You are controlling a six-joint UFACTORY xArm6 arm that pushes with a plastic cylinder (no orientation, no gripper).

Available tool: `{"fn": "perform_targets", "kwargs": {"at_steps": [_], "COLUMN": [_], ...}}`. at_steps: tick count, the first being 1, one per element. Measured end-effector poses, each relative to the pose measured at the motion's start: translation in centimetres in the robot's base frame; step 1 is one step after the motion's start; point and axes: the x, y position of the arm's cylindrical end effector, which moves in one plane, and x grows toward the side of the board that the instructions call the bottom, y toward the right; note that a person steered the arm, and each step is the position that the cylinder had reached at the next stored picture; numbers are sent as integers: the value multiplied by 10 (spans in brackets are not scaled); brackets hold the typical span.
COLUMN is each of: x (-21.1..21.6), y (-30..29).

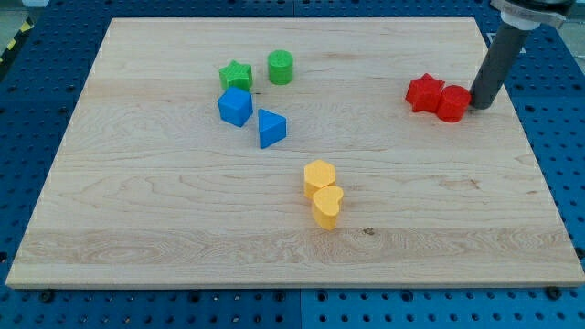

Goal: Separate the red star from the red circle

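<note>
The red star [424, 93] lies near the view's right, upper part of the wooden board [164, 210]. The red circle [452, 103] touches the star's right side. My tip [480, 105] stands on the board just right of the red circle, touching it or nearly so. The rod rises from there toward the view's top right corner.
A green star [236, 75] and a green circle [281, 67] sit at upper left of centre. A blue hexagon-like block [235, 107] and a blue triangle [271, 128] lie below them. A yellow hexagon [320, 175] and a yellow heart [327, 206] touch near the centre. The board's right edge is close to my tip.
</note>
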Motion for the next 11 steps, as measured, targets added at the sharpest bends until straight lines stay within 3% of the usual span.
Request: {"fn": "perform_targets", "kwargs": {"at_steps": [1,2,3,5,7,11], "x": [20,15,-7,-10,-52,0], "y": [-1,-2,-6,-59,-94,-115]}}
